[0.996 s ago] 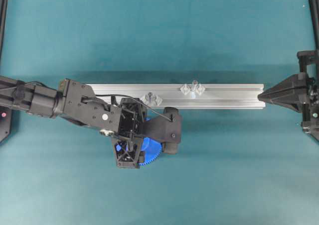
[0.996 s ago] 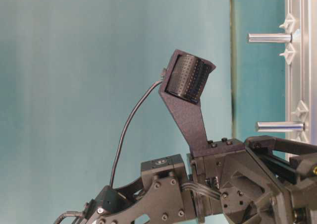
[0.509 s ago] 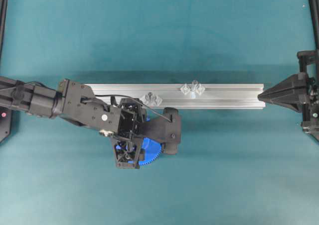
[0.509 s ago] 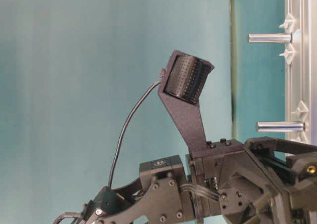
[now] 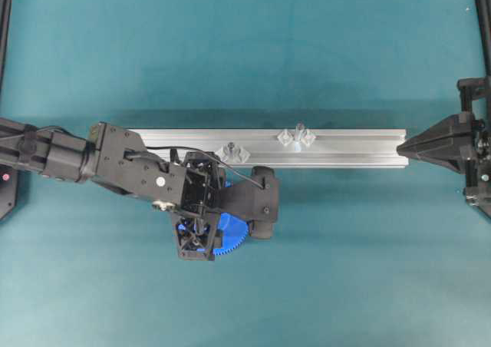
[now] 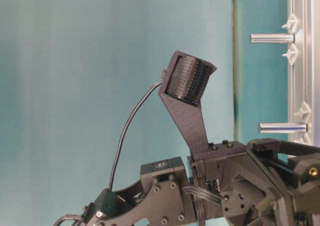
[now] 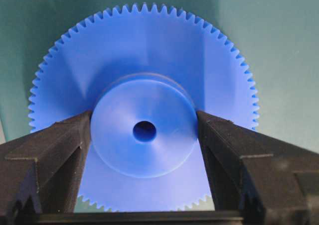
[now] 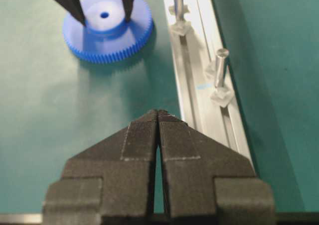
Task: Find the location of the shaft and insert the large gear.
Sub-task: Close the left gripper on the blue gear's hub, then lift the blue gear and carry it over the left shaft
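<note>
Large gear [image 7: 144, 130], bright blue and finely toothed, lay flat on the teal table [image 5: 345, 270] in the lower left-centre of the overhead view, mostly hidden there under the left gripper [image 5: 198, 223]. In the left wrist view the two black fingers [image 7: 60, 140] pressed against either side of the gear's raised hub, closed on it, with the small centre hole midway between them. Just above the gear in the overhead view ran a long aluminium rail [image 5: 345, 149], lying left to right across the middle of the table. Two upright pegs stood on it: the darker-topped peg [image 5: 229, 148] near the left gripper, and to its right the shaft [image 5: 298, 129] with a pale top, flanked by small clear brackets [image 5: 308, 138]. At the far right edge, the right gripper [image 5: 406, 149] sat at the rail's end; the right wrist view showed its fingers [image 8: 142, 135] pressed together, holding nothing.
</note>
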Controlling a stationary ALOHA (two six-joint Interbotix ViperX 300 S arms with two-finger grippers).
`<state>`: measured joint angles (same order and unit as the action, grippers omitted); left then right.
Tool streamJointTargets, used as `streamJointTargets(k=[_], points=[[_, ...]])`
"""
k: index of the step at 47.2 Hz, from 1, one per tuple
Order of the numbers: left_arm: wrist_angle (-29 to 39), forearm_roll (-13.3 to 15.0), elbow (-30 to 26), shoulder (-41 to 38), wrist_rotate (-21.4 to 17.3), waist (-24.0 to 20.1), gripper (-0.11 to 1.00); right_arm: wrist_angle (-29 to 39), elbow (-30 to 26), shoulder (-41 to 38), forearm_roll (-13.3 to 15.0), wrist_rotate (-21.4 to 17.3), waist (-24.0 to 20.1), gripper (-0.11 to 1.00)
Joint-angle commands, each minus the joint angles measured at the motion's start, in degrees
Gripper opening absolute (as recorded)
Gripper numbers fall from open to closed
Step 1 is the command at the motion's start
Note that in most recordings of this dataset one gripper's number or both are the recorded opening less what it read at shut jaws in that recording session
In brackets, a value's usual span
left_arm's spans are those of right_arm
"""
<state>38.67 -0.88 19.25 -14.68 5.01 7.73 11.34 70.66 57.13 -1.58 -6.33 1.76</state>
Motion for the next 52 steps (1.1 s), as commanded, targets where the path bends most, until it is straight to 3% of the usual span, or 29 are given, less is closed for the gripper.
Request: streamJointTargets(k=[1,22,34,52], points=[[-0.2,-0.1,-0.8,1.1,-0.2,0.1,0.71,-0.3,-0.7,-0.4,0.0,-0.6,0.1,0.0],[0.1,0.0,-4.0,5.1,-0.3,0.1,0.71,-0.3,-0.7,-0.4,0.0,-0.6,0.2,0.0],[7.0,-0.3,-8.2,5.4,-0.9,0.1,0.71,-0.3,-0.7,-0.4,0.0,-0.6,0.1,0.0],[14.5,-0.6,-15.2,5.1,-4.7,-1.7,0.71,-0.3,-0.6,-0.4,-0.1,-0.6,0.2,0.0]])
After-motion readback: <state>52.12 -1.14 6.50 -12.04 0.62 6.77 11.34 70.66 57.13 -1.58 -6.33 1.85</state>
